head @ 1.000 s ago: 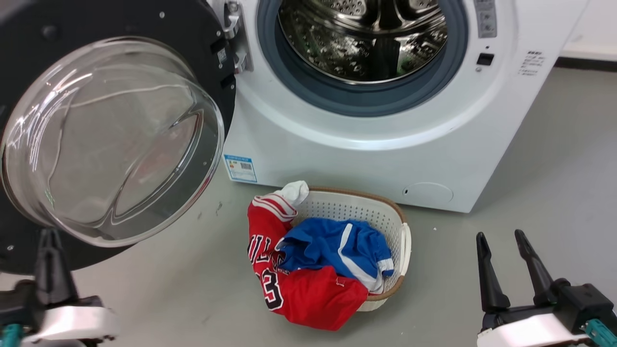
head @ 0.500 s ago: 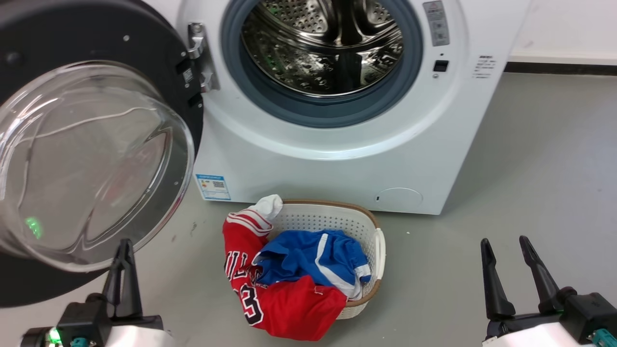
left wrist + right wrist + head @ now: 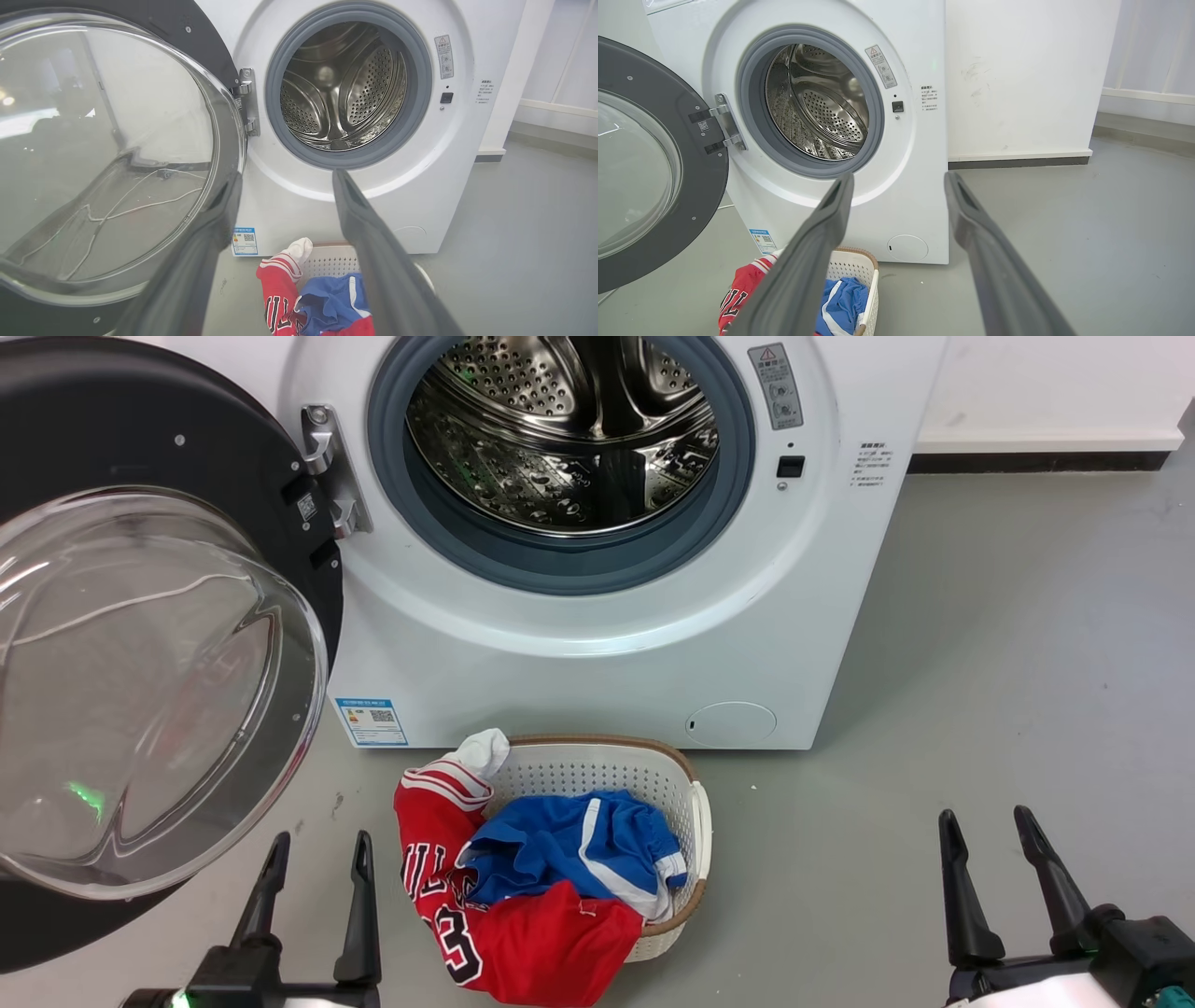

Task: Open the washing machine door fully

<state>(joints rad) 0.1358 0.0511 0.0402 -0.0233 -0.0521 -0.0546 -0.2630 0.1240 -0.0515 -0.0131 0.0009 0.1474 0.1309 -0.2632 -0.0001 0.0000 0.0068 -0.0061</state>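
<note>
Bright, even white light all round me, with barely a shadow on the grey floor (image 3: 1027, 644), only a faint shade beside the washing machine (image 3: 579, 663). Glare streaks run across the glass of the washing machine door (image 3: 140, 691), and a small green glint (image 3: 86, 795) sits low on it. The steel drum (image 3: 560, 439) flashes hard highlights. On my wrist views, my left end effector (image 3: 286, 175) and right end effector (image 3: 899, 177) show fingers (image 3: 196, 266) soft, out of focus, and straight lines bend near the edges
</note>
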